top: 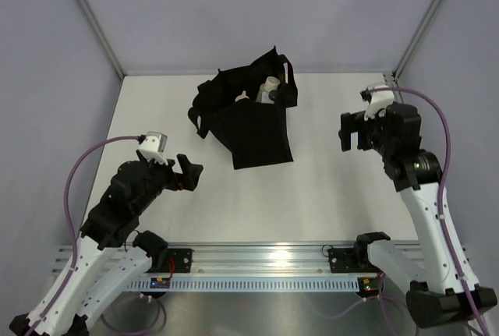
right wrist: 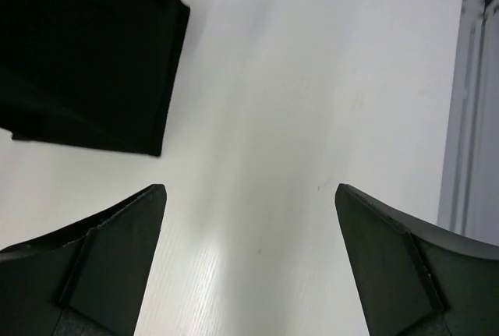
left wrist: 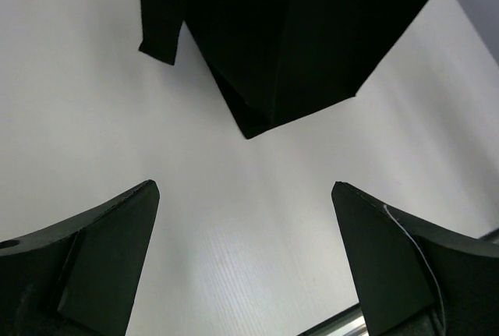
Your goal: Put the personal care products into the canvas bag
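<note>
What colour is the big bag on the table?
Black. The canvas bag shows best in the top external view.

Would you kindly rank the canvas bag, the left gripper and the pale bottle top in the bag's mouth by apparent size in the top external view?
1. canvas bag, clearly largest.
2. left gripper.
3. pale bottle top, smallest, though the bag hides most of it.
</note>
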